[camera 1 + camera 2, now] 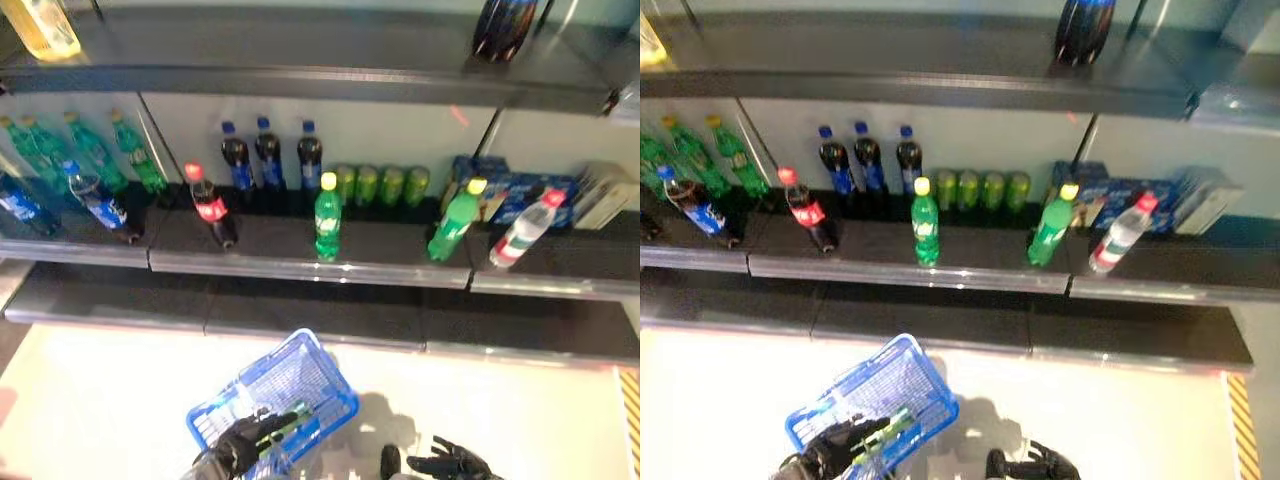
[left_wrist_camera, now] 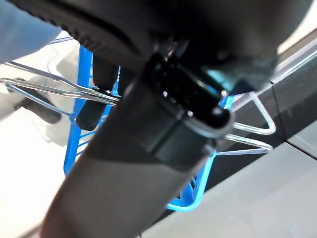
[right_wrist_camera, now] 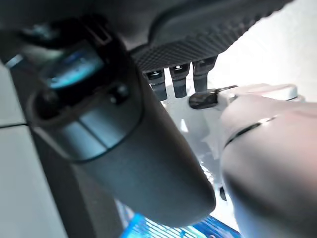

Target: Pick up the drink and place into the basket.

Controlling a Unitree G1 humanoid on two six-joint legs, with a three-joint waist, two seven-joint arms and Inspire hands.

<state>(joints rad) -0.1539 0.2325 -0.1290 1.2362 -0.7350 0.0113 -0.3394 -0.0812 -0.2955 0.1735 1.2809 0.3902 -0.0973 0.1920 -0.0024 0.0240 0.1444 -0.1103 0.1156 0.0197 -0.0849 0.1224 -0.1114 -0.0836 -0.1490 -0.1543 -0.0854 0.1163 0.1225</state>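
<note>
Nearest, the left hand (image 1: 240, 440) is curled round the wire handles of the blue basket (image 1: 300, 375); the right hand (image 1: 450, 462) hangs loose, empty. The green bottle (image 1: 327, 218) stands at the shelf (image 1: 300, 262) edge: smooth, probably slippery plastic, best gripped mid-body.

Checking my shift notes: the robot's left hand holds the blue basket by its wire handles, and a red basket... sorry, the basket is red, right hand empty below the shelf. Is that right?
Not quite: the basket is blue, not red, as the left eye view shows. The rest stands: the left hand grips its wire handles, and the right hand hangs empty below the shelf.
</note>
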